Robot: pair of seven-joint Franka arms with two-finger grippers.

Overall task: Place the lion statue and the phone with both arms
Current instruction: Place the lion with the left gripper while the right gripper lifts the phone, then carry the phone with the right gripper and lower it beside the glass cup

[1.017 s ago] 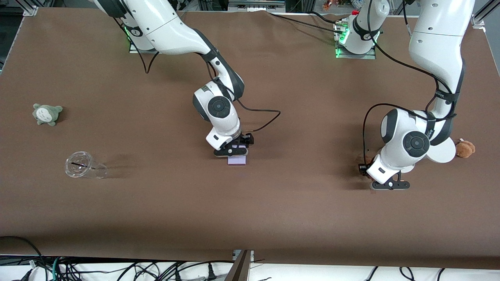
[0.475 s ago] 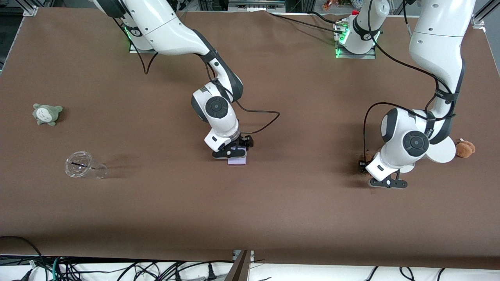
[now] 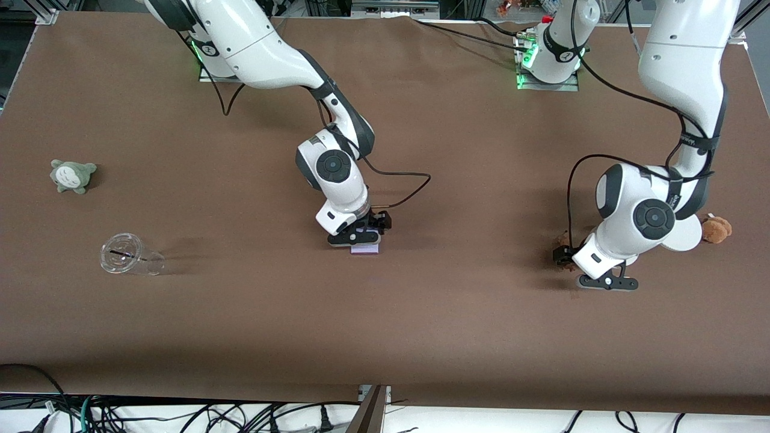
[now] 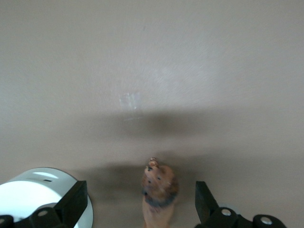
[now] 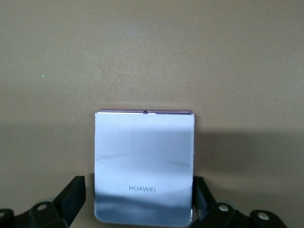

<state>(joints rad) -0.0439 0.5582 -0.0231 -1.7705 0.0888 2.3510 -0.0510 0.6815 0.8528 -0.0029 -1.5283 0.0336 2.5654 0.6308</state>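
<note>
The phone (image 3: 365, 248) lies flat on the brown table near the middle, pale lavender face up. In the right wrist view the phone (image 5: 144, 166) sits between the fingers (image 5: 71, 197) of my right gripper (image 5: 137, 194). That gripper (image 3: 356, 238) is open and low over the phone. The lion statue (image 4: 159, 187) is orange-brown with a darker mane. It lies between the spread fingers (image 4: 205, 202) of my left gripper (image 4: 141, 202), touching neither. In the front view my left gripper (image 3: 604, 281) is low near the left arm's end, and the arm hides the lion.
A white round-based stand (image 3: 683, 234) and a brown plush (image 3: 717, 228) sit close beside the left arm's wrist. The stand also shows in the left wrist view (image 4: 33, 197). A clear cup (image 3: 129, 255) on its side and a grey-green plush (image 3: 72, 175) are near the right arm's end.
My left gripper has shifted slightly toward the left arm's end of the table. My right gripper has settled a little more over the phone. The phone has not moved.
</note>
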